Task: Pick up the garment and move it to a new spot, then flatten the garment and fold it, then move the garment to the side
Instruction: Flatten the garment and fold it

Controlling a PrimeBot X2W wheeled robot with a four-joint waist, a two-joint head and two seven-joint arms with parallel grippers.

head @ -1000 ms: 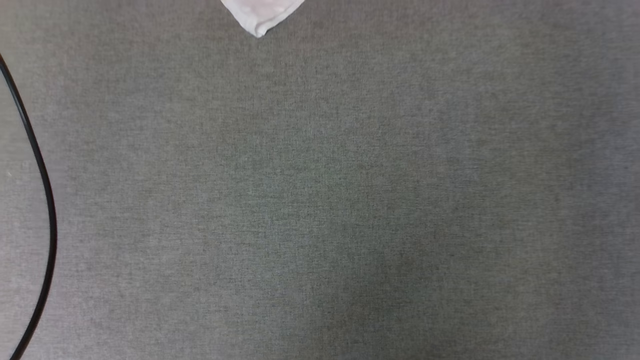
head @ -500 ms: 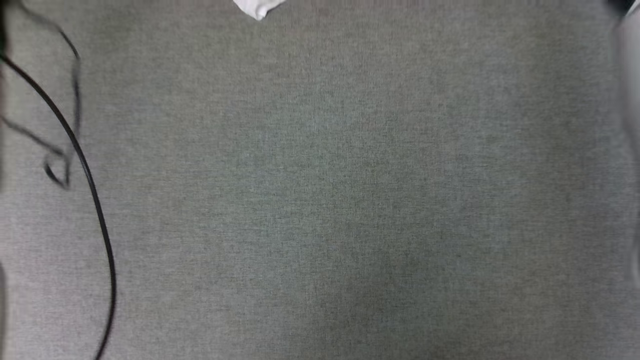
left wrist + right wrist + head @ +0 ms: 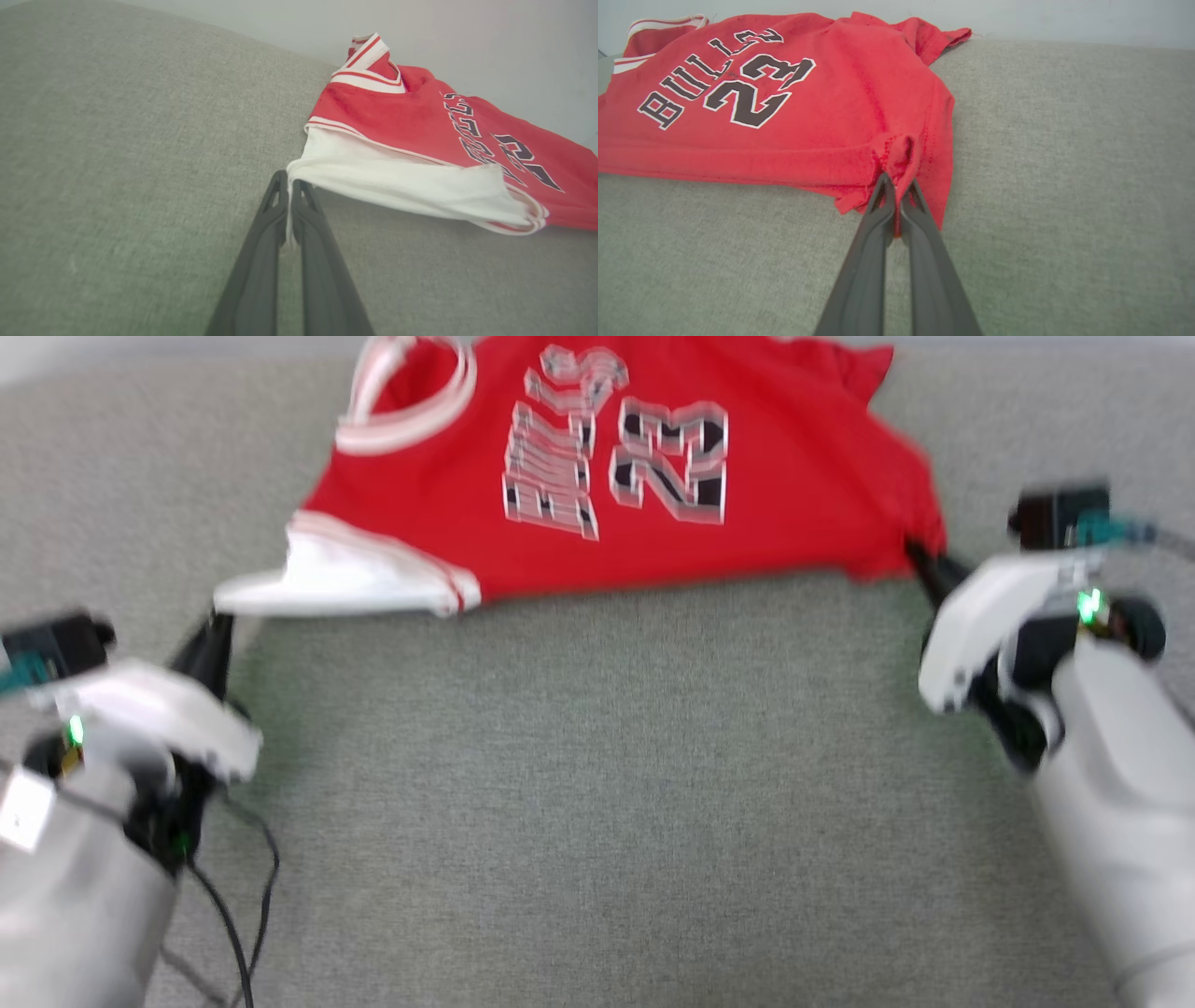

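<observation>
soft red fabric jersey (image 3: 597, 476) likely light, limp | left gripper (image 3: 289, 179) pinches white sleeve (image 3: 397, 186) edge | right gripper (image 3: 899, 182) pinches red hem (image 3: 896, 154)

Seemingly a bare robot test bench: a flat grey woven-fabric work surface (image 3: 597, 784) against a plain pale grey wall (image 3: 490, 42).

Soft cloth garment (image 3: 794, 476); matt woven surface (image 3: 597, 784).
</observation>
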